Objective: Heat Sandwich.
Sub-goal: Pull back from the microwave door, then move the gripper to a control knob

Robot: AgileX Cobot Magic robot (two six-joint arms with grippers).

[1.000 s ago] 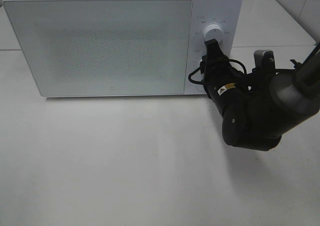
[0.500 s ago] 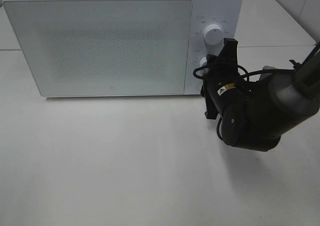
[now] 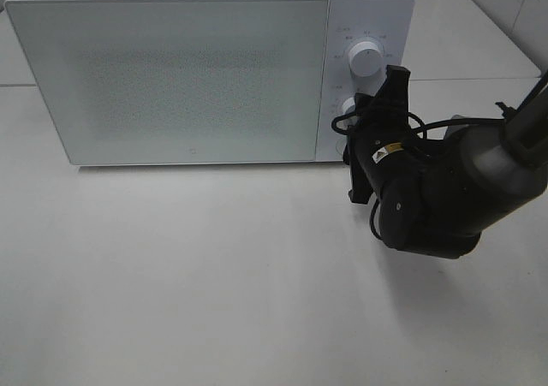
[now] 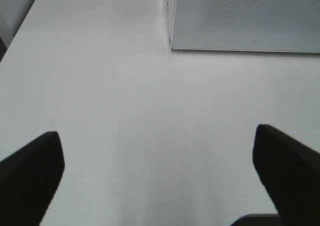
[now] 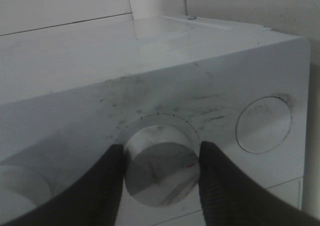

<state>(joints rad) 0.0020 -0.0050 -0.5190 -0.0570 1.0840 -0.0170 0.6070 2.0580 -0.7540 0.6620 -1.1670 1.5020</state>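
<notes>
The white microwave (image 3: 171,69) stands at the back of the table with its door shut. The sandwich is out of view in every frame. My right gripper (image 3: 349,121) is at the control panel, its fingers (image 5: 107,186) pressed on either side of the lower knob (image 5: 161,173), which has a red mark. The upper knob (image 3: 366,58) is free above it. My left gripper (image 4: 156,131) is open and empty over bare table, near the microwave's front left corner (image 4: 172,40). It does not show in the high view.
A flat round button (image 5: 263,124) sits beside the gripped knob on the panel. The right arm's dark body (image 3: 437,198) hangs over the table in front of the microwave's right end. A tiled wall rises at the back right.
My right gripper has stayed at the lower knob and its wrist has rolled about a quarter turn. The door stays shut.
</notes>
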